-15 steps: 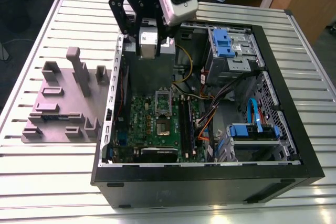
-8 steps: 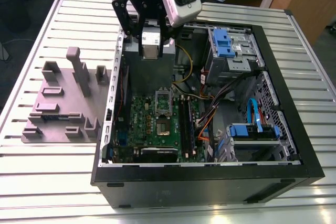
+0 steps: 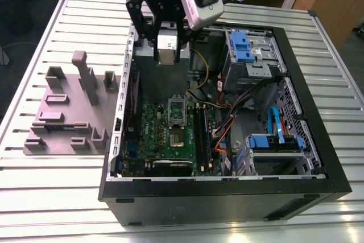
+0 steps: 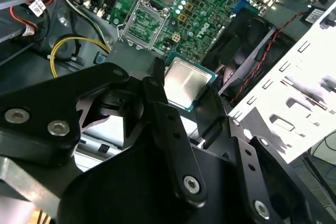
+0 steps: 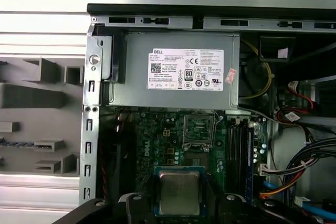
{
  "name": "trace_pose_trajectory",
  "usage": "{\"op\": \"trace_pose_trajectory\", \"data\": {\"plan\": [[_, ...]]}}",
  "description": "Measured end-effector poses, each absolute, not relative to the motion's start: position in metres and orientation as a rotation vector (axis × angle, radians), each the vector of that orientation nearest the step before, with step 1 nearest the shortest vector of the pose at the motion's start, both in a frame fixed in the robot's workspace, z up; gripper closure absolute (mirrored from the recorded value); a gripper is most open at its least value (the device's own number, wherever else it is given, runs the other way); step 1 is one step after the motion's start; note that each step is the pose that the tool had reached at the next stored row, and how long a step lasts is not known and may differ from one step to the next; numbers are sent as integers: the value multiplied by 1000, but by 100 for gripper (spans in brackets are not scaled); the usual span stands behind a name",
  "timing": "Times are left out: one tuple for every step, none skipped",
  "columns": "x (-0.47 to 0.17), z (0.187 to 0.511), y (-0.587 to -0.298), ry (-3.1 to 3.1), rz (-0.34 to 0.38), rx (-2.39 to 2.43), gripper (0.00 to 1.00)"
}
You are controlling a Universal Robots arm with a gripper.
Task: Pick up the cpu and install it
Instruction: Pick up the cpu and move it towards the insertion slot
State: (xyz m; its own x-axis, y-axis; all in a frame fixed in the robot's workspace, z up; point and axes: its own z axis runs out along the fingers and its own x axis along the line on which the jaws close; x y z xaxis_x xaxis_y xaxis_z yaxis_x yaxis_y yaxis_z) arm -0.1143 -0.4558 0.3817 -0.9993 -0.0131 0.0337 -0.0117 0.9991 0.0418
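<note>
Slatted metal surface (image 3: 57, 197), open PC case (image 3: 227, 194) on it; pincer (image 3: 169, 49) clamps the cpu (image 5: 179, 192) by its edges, chip between the fingers (image 4: 160, 103), metal top showing, held in the air over the case; socket (image 5: 198, 129) lies beyond it, well apart

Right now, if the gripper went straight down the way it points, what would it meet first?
Probably the green motherboard around the socket, with the cpu in its jaws touching first; depth is unclear, so perhaps the power supply instead.
</note>
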Motion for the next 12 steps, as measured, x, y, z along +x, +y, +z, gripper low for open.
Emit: {"op": "trace_pose_trajectory", "data": {"plan": [[-114,382,-456,-3107,-65,19,53],[-113,382,-456,-3107,-65,19,53],[-112,381,-456,-3107,-65,19,53],[-111,381,-456,-3107,-65,19,53],[-110,381,-456,-3107,-65,19,53],[-110,381,-456,-3107,-65,19,53],[-109,381,-456,-3107,-65,19,53],[-108,381,-456,-3107,-65,19,53],[-107,381,-456,-3107,-65,19,53],[-106,381,-456,-3107,-64,19,53],[-105,381,-456,-3107,-65,19,53],[-104,381,-456,-3107,-65,19,53]]}}
